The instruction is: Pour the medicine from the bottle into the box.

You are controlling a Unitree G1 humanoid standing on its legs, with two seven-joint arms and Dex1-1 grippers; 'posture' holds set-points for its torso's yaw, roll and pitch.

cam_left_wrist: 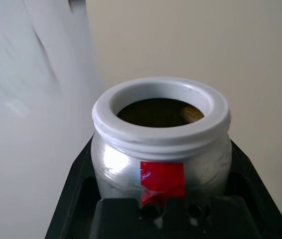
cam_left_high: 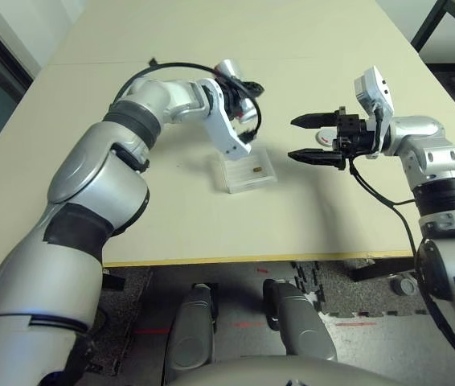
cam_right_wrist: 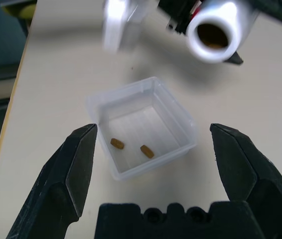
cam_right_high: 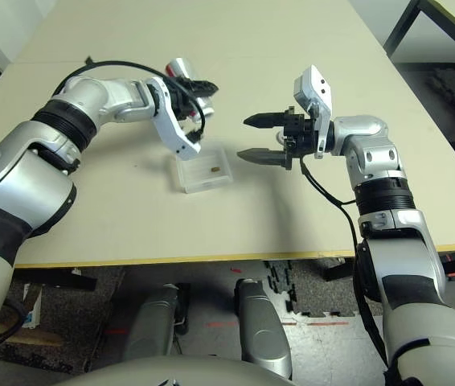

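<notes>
1. Left end effector [cam_left_high: 239, 100] is clenched on the bottle [cam_left_wrist: 161, 144], its black fingers [cam_left_wrist: 76, 199] pressing both sides of the silver body just below the white threaded neck.
2. From the head views, the left arm reaches up and across from about 7 o'clock, the elbow bent and the wrist rolled, so the bottle [cam_left_high: 231, 76] hangs above the tabletop [cam_left_high: 59, 149] at roughly 12 o'clock of the box [cam_left_high: 247, 173].
3. Seen from the right wrist, the bottle's open mouth [cam_right_wrist: 213, 35] faces that camera, so the bottle is tipped toward the right arm; it carries no cap, and a red mark [cam_left_wrist: 162, 177] sits on its side.
4. Inside the mouth, a brownish pill [cam_left_wrist: 192, 114] lies against the inner wall.
5. Right end effector [cam_left_high: 312, 138] is released, its two black fingers [cam_right_wrist: 76, 169] spread wide and holding nothing.
6. It points level toward 9 o'clock, hovering at about 3 o'clock of the box, near it but apart, with the right forearm bent up from the lower right.
7. On the tabletop the clear box [cam_right_wrist: 143, 127] sits between the two end effectors, and two brownish pills [cam_right_wrist: 117, 144] lie side by side on its floor, not touching.
</notes>
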